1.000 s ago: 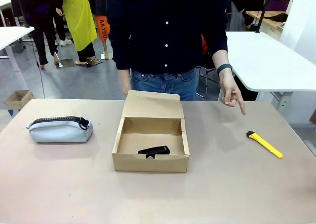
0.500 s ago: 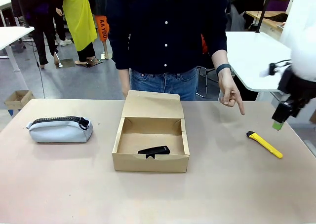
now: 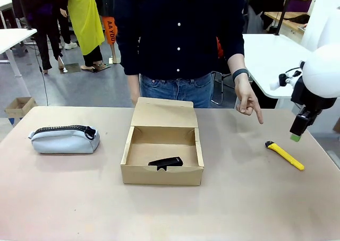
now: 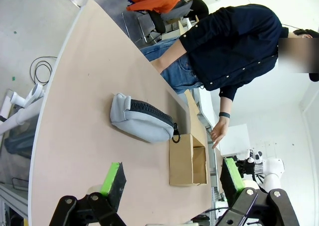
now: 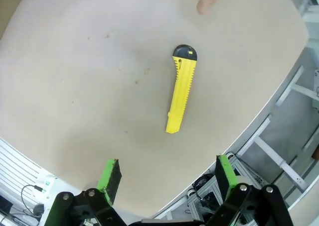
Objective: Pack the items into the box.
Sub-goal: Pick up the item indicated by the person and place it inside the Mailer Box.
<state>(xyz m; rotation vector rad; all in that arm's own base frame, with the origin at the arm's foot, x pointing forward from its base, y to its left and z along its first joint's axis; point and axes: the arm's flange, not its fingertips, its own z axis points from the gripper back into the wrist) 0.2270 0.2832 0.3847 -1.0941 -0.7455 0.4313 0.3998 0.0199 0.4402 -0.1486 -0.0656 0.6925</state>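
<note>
Left pincer [image 4: 172,178]: jaws wide, empty, high above the bench's left end. The soft grey-blue fabric pouch with a black zipper [image 3: 65,139] lies near the left edge of the tan bench [image 3: 64,204], well apart from the box. It looks about as long as the box is wide. Dropped in askew, an end may catch a side wall or perch on the tool inside.

Middle: shallow brown cardboard box [image 3: 162,175], lid flap standing up on its far side. The small black stapler-like tool [image 3: 166,162] is already inside, against the front wall. I judge the box light, so a careless finger would shove it.

The person's hand [image 3: 248,100] hangs near the far edge, right of the box, forefinger aimed down toward the knife. A wide swing on my part could meet it.

The slim yellow-and-black plastic utility knife [image 3: 285,155] lies flat near the right edge, slanted.

Right pincer [image 5: 168,169]: jaws wide, empty, above the knife and a little to its right. The fingers line up across its narrow width. The knife is thin and flat, so the pads may scrape the bench or skate over it. An off-centre pinch could pivot it, or flick it off the right edge. Whether the blade is out, I cannot tell.
</note>
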